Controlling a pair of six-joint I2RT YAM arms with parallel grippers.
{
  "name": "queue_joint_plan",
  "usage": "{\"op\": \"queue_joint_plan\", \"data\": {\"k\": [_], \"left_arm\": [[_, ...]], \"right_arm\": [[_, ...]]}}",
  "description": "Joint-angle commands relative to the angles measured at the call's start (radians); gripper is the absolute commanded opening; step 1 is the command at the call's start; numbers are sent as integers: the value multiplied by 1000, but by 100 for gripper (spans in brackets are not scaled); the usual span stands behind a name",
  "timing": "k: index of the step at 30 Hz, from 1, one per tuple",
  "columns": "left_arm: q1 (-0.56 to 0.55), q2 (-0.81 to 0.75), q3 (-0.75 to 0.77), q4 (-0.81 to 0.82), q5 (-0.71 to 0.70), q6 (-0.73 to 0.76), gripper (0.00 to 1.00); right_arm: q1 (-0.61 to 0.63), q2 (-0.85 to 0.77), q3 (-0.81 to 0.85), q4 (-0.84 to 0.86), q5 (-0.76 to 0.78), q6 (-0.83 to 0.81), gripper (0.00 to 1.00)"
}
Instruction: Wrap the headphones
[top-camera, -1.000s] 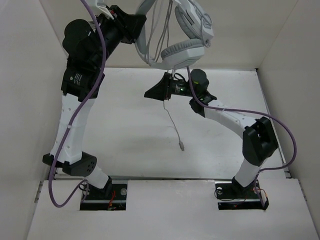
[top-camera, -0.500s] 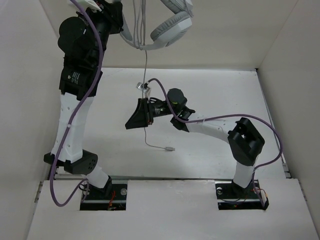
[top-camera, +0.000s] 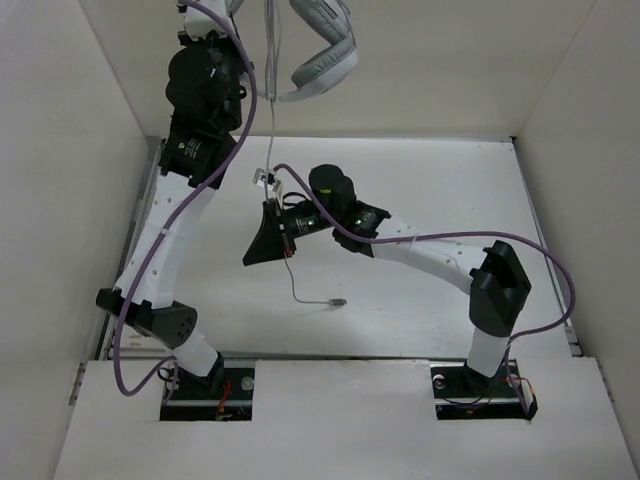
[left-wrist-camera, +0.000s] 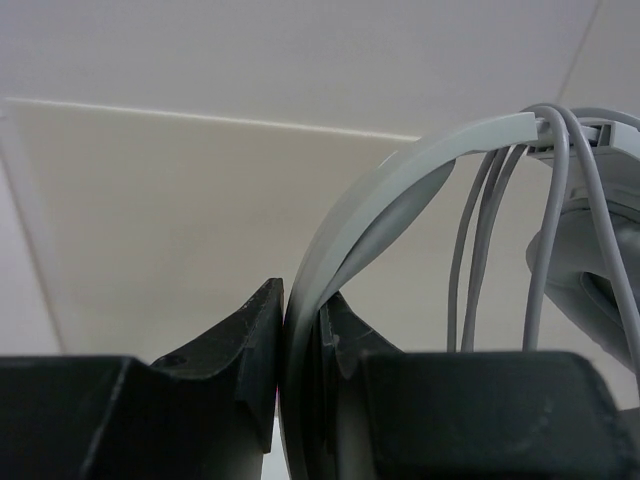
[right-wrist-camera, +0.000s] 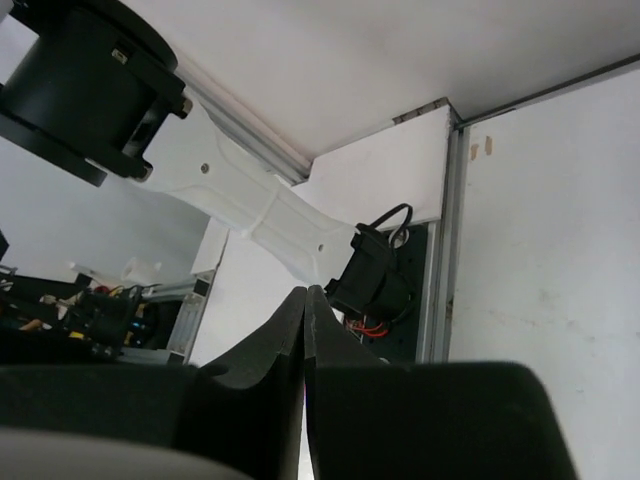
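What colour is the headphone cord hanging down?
Light grey; the cord shows best in the left wrist view.

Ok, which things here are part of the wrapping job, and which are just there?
Job: headphones, held by the headband in the left end effector; their cord; its plug on the table; right end effector, shut.
Just there: purple arm cables; enclosure walls.
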Motion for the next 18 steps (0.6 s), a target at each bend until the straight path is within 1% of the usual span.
{"op": "queue_joint_plan", "data": {"k": [1, 2, 4, 7, 10, 13, 18], "left_arm": [[-17, -48, -76, 286, -94, 156, 0], [-20, -56, -109, 313, -101, 190, 0], [-23, -71, -152, 341, -105, 224, 0], [-19, -86, -185, 353, -108, 243, 0], [-5, -90, -183, 352, -110, 244, 0], [14, -91, -171, 346, -110, 246, 0], [35, -103, -179, 340, -110, 241, 0]], "right_arm": [[8, -101, 144, -283, 67, -265, 6], [8, -115, 181, -375, 108, -345, 6], [-1, -139, 217, -495, 191, -471, 5], [-24, -178, 214, -583, 298, -578, 6], [-55, -211, 162, -600, 345, -600, 7], [-67, -234, 97, -607, 357, -614, 7], [-81, -250, -1, -667, 398, -684, 6]]}}
